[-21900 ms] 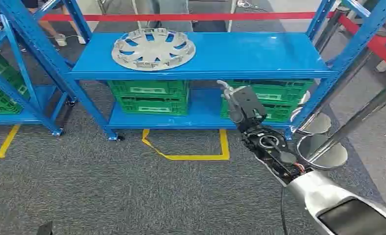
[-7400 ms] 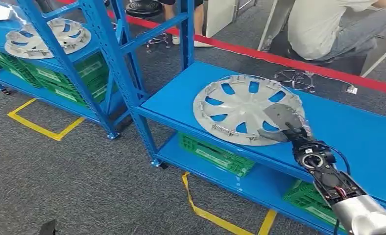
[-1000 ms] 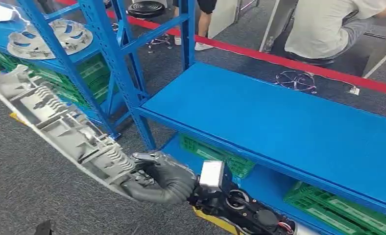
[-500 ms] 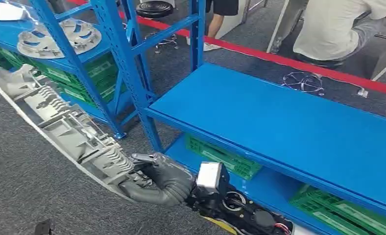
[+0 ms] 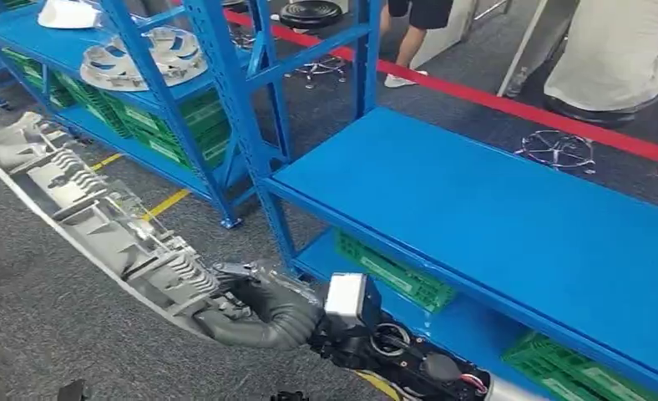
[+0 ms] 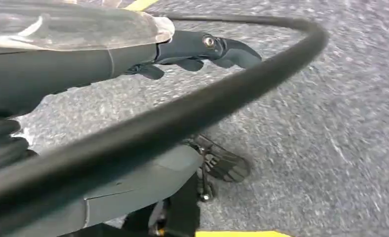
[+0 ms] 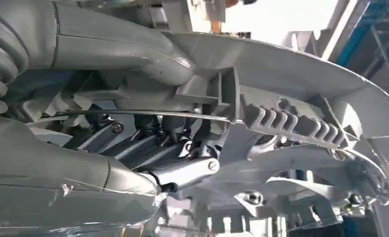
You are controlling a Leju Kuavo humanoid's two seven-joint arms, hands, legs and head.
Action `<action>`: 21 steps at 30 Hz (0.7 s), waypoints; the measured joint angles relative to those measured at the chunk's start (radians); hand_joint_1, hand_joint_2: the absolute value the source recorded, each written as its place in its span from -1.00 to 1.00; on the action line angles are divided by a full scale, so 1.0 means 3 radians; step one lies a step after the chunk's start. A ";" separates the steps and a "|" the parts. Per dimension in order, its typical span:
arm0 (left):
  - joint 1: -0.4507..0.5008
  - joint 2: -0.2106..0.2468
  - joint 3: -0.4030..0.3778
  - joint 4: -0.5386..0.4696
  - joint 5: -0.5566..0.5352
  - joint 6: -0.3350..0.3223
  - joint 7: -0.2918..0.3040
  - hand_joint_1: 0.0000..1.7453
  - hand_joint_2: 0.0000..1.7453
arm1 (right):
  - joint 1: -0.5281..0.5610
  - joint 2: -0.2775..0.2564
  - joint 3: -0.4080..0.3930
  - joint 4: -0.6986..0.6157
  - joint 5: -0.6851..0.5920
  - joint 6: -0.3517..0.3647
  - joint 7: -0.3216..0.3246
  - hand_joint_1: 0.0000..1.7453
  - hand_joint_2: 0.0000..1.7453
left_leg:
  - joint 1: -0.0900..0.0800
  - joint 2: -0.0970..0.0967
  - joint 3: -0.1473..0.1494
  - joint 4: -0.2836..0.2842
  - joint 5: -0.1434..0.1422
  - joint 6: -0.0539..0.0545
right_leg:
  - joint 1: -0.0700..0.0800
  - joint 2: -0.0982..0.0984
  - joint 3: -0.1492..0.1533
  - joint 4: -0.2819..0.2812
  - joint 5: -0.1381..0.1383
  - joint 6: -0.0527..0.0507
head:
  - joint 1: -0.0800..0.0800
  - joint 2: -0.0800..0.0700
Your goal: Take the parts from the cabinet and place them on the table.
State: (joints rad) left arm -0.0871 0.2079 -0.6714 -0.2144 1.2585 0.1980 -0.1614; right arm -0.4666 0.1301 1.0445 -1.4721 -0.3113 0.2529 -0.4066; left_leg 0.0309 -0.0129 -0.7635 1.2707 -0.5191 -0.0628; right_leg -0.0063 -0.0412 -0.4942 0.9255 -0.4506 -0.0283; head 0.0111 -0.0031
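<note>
Grey and ribbed on its underside, the round plastic wheel cover [image 5: 92, 221] hangs tilted over the grey carpet floor [image 5: 42, 334], clear of the blue metal shelf rack [image 5: 493, 217], with the right hand [image 5: 255, 309] clamped on its rim. From the right wrist, the thumb and dark fingers [image 7: 148, 143] pinch the rim. The left hand [image 6: 192, 49] hangs above the carpet, fingers loosely apart, holding nothing.

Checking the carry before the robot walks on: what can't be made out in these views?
- Head view: far end of the wheel cover is cut off by the left edge.
- Right wrist view: right hand fingers partly hidden behind the cover's ribs.
- Left wrist view: left hand crossed by a blurred black cable.
</note>
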 joint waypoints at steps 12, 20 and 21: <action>-0.0009 0.0003 0.0001 0.0000 0.0013 0.0008 -0.0019 -1.00 1.00 | -0.0013 -0.0001 0.0001 0.0001 -0.0009 -0.0001 0.0004 1.00 1.00 | -0.0012 0.0073 0.0538 -0.1036 0.0405 0.0198 | -0.0014 0.0035 -0.0099 0.0443 -0.0421 0.0180 | 0.0000 0.0000; -0.0010 0.0003 0.0001 0.0000 0.0009 0.0008 -0.0019 -1.00 1.00 | -0.0011 -0.0004 0.0001 0.0001 -0.0009 -0.0001 0.0004 1.00 1.00 | -0.0015 0.0062 0.0539 -0.1036 0.0404 0.0201 | -0.0013 0.0057 -0.0151 0.0553 -0.0478 0.0178 | 0.0008 0.0000; -0.0010 0.0003 0.0001 0.0000 0.0008 0.0008 -0.0020 -1.00 1.00 | -0.0010 -0.0005 0.0001 0.0001 -0.0009 -0.0001 0.0004 1.00 1.00 | -0.0016 0.0057 0.0539 -0.1036 0.0404 0.0204 | -0.0013 0.0066 -0.0179 0.0610 -0.0507 0.0178 | 0.0013 0.0000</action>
State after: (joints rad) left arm -0.0900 0.2087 -0.6710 -0.2144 1.2608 0.2003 -0.1675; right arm -0.4696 0.1285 1.0449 -1.4717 -0.3140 0.2525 -0.4055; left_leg 0.0260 0.0042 -0.6019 0.9599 -0.3977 -0.0017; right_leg -0.0103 -0.0214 -0.5480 1.1085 -0.6026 0.0250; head 0.0149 -0.0031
